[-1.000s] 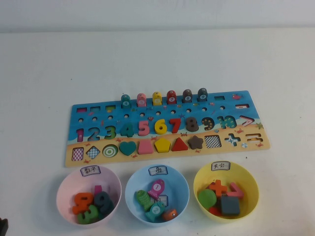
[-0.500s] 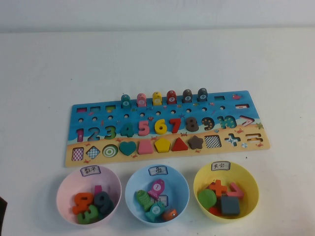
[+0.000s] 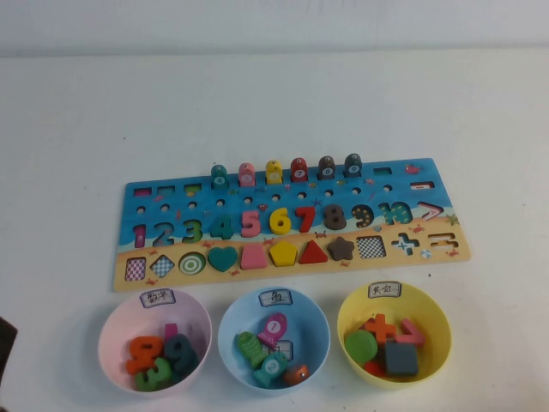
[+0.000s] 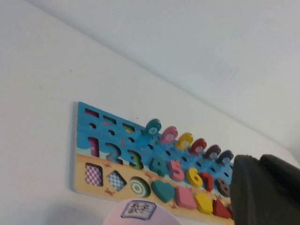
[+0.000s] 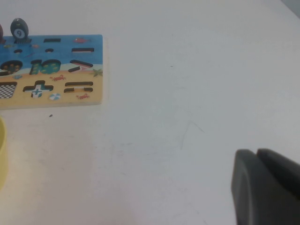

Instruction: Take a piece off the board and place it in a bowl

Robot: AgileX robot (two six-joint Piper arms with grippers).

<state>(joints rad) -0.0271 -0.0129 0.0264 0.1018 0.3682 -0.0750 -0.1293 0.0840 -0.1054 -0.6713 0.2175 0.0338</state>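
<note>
The board (image 3: 129,190) lies across the middle of the table. The teal piece (image 3: 220,176) stands upright at the left end of a row of pegs along the board's far edge; it also shows in the left wrist view (image 4: 153,127). The light blue bowl (image 3: 230,319) sits in front of the board, in the middle, and holds several fish pieces. My left gripper (image 4: 259,159) is shut and empty, near the table's front left, well short of the board (image 4: 82,176). My right gripper (image 5: 256,152) is shut and empty over bare table to the right of the board (image 5: 93,96).
A pink bowl (image 3: 111,322) with number pieces sits left of the blue bowl, and a yellow bowl (image 3: 433,322) with shape pieces sits right of it. Pink (image 3: 247,174), yellow, red, brown and dark pegs stand beside the teal one. A dark part of the left arm (image 3: 5,352) shows at the lower left edge.
The dark part of the left arm has risen further into the lower left corner of the high view. The board, the pegs and the bowls have not moved.
</note>
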